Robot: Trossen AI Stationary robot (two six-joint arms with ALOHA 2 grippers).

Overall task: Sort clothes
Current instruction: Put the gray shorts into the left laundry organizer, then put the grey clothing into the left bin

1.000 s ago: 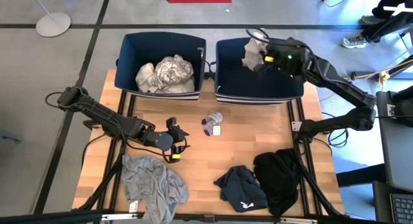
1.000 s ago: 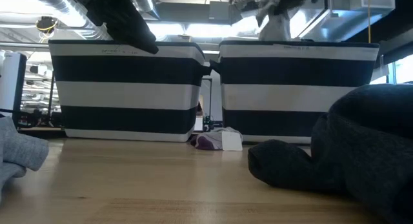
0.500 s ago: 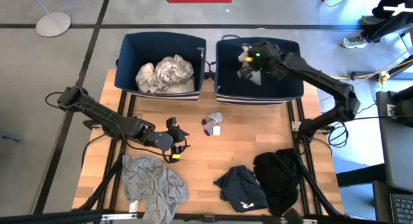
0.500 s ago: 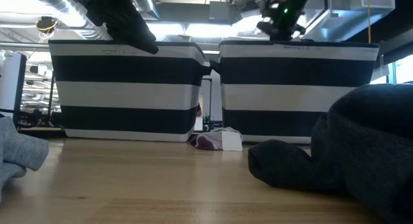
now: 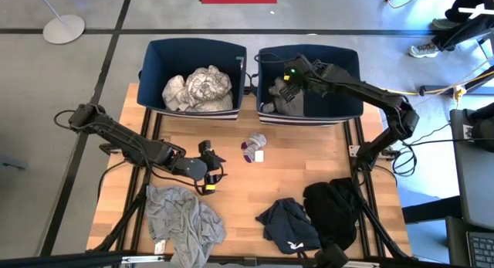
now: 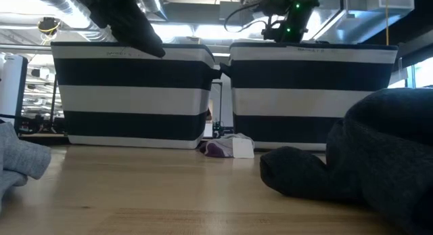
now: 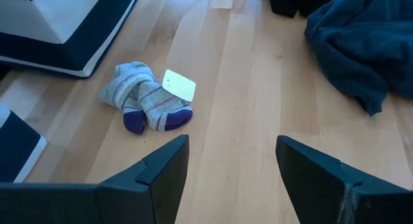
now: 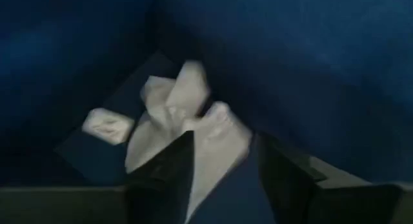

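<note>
Grey garment (image 5: 282, 98) lies in right bin (image 5: 347, 63), right gripper (image 5: 292, 76) above it, fingers spread, released. Left gripper (image 5: 214, 169) hovers mid wooden table (image 5: 309, 164), fingers apart, empty. Low view: striped bins, socks (image 6: 225, 147) between them, ceiling ducts behind. Left wrist: socks near, navy garment (image 7: 361, 46) beyond. Right wrist: pale cloth on bin floor.

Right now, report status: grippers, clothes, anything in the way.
Right gripper over right bin, open, grey garment dropping in. Left gripper open, idle mid-table. Socks, grey, navy, black clothes unsorted. No obstruction.
</note>
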